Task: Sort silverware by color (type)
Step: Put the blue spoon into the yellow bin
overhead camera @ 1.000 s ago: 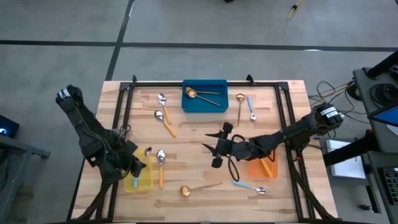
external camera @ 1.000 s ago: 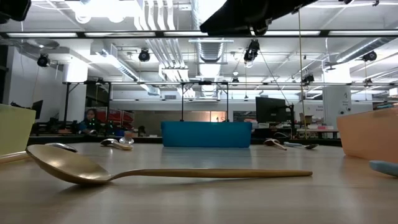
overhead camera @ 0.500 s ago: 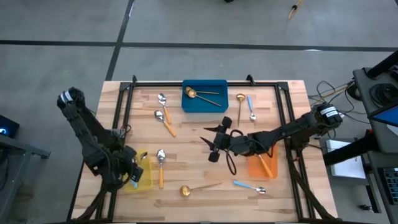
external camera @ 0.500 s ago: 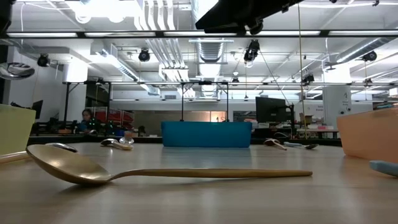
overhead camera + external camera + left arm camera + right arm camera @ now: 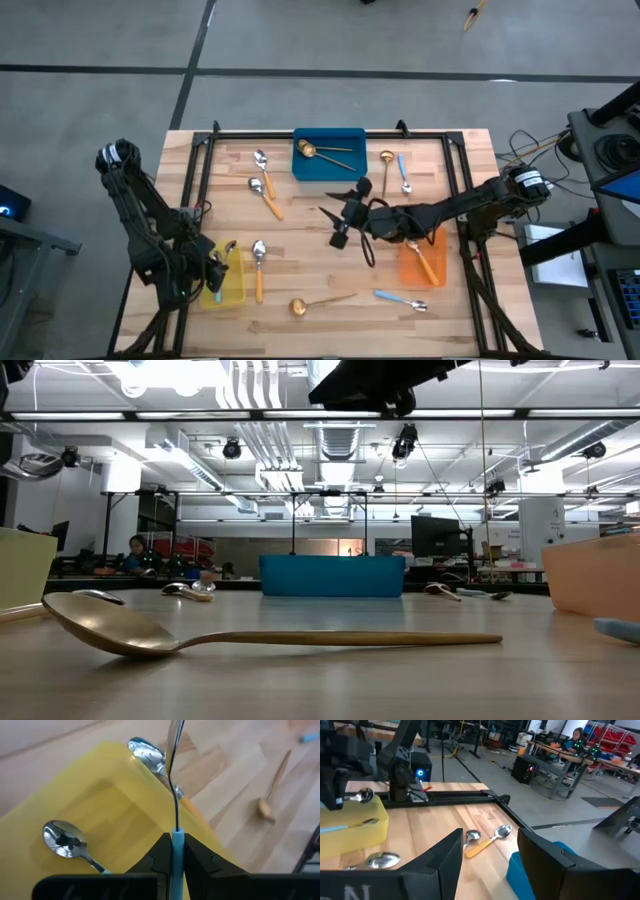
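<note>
The wooden table (image 5: 310, 260) carries three bins: a blue bin (image 5: 329, 154) at the far centre, a yellow bin (image 5: 224, 280) at the near left, an orange bin (image 5: 420, 266) at the near right.

The left gripper (image 5: 176, 851) hangs above the yellow bin, clamped on the light-blue handle of a blue-handled spoon (image 5: 173, 780) whose silver bowl points away from the wrist. One spoon of the same type (image 5: 65, 839) already lies in the bin.

The right gripper (image 5: 340, 222) hovers over the table centre, jaws wide apart and empty — no silverware lies directly beneath it.

Loose pieces:
- a gold spoon (image 5: 318, 302) at the near centre edge;
- orange-handled spoons (image 5: 259, 268) just right of the yellow bin and at the far left;
- a blue-handled spoon (image 5: 400, 299) near the orange bin.

Handling, as judged: each spoon is light, stiff and smooth, and lies flat — take hold across the handle at mid-length.
</note>
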You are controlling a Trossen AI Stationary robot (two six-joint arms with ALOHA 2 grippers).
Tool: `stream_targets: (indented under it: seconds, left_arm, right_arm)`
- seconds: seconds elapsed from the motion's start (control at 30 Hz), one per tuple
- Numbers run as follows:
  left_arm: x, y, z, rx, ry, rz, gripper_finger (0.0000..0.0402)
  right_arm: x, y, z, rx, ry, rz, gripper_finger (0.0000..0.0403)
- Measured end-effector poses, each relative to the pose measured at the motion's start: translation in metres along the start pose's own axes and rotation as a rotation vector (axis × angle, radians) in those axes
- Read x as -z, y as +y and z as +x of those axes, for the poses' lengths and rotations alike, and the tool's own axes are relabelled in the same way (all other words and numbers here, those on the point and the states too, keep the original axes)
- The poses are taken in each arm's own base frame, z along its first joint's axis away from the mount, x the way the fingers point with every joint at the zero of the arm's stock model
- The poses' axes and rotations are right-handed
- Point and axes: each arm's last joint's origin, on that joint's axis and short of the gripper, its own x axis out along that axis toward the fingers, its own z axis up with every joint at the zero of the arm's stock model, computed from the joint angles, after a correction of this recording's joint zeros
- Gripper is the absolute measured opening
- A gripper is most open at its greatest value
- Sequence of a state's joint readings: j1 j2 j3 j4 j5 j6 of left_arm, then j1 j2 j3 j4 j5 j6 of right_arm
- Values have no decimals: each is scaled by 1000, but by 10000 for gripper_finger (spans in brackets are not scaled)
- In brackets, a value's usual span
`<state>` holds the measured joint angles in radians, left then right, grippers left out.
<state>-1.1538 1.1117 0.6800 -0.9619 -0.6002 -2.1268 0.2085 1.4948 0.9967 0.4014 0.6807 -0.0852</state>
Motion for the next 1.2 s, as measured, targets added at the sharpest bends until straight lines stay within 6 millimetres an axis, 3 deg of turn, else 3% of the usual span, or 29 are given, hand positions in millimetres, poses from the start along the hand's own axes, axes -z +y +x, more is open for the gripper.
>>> stream_targets:
  seconds: [0.57,1.2]
  left_arm:
    - [15,3,19,-72,-94,2,20]
    - [30,-6,26,-40,-71,-36,22]
  right_arm:
    - [-22,-1,1,4,-51,23,180]
    - [-23,0,1,-6,-51,45,180]
